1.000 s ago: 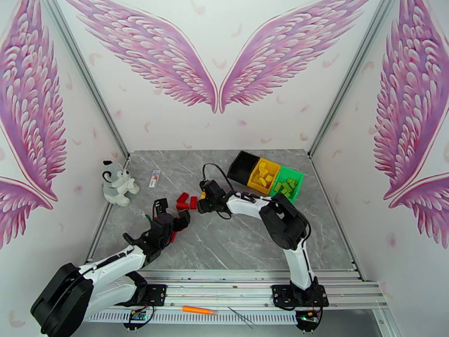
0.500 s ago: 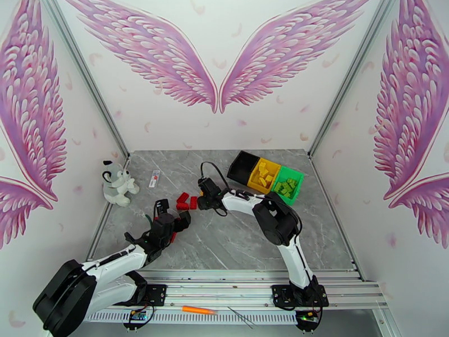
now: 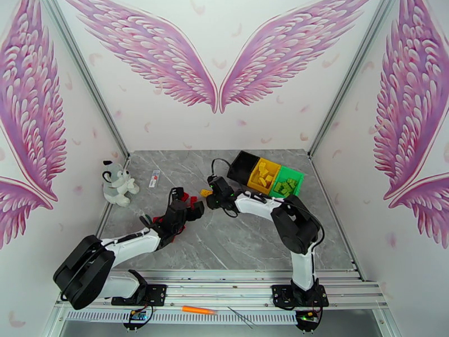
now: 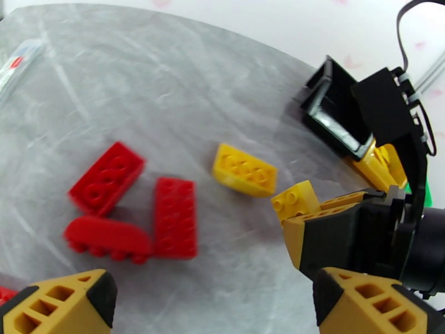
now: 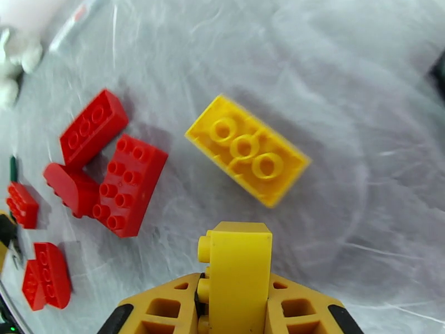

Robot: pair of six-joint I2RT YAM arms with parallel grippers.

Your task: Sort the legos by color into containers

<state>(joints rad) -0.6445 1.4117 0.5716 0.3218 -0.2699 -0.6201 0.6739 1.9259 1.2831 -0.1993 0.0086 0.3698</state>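
Currently, right fingers (image 5: 161,307) grip a small yellow brick (image 5: 236,263) near the loose yellow brick (image 5: 247,150) on the counter (image 5: 361,79); left fingers (image 4: 61,299) stand open over red bricks (image 4: 175,217). Pick step judged complete; next, carry to the yellow bin (image 3: 269,163) and release inside.

Right fingers (image 5: 161,307) clamped on yellow lego (image 5: 236,257), arm (image 3: 264,203) stretched forward-left; left fingers (image 4: 61,301) wide apart, arm (image 3: 134,242) forward.

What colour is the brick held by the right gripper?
Yellow. The brick shows best in the right wrist view.
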